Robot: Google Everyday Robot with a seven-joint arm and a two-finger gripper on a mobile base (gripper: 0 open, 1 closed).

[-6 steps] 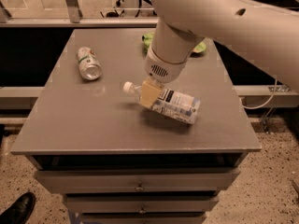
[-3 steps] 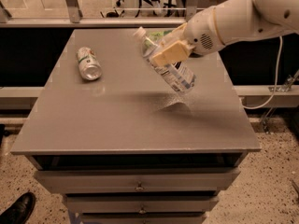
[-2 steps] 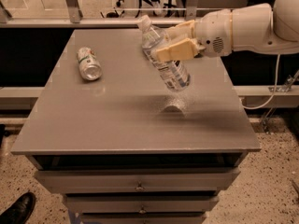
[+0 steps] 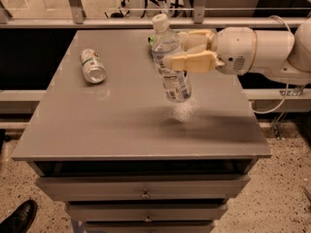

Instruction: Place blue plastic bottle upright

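**Nearly upright: bottle aloft over the desk, set-down not yet made**

Plainly, the step in hand is the carry-and-turn part of the job. The blue plastic bottle (image 4: 171, 67) hangs in the air above the right-hand middle of the desk (image 4: 112, 130). The gripper (image 4: 176, 50) reaches in from the right on its white arm (image 4: 257, 50), with its jaws clamped across the bottle's upper body, one on the near side and one behind.

The bottle's base does not appear to touch the surface. A soft shadow (image 4: 182, 115) lies on the desk a little below and apart from it, which suggests a gap.

The long axis runs close to vertical but not quite. The white cap (image 4: 160, 21) points up and leans toward the far left, and the base points down and toward the near right. The label (image 4: 176, 79) wraps the lower half, facing the camera.

As a judgement, the task is well along, with the bottle lifted and mostly righted but not yet placed. The next move calls for:

- taking out the last of the lean, so the base sits flat to the desk;
- lowering straight down until the base bears on the surface;
- letting the jaws release only then.

A bottle let go while it leans is likely to topple. The silver can (image 4: 92, 65) lies on its side well apart at the far left, out of the way of the descent.
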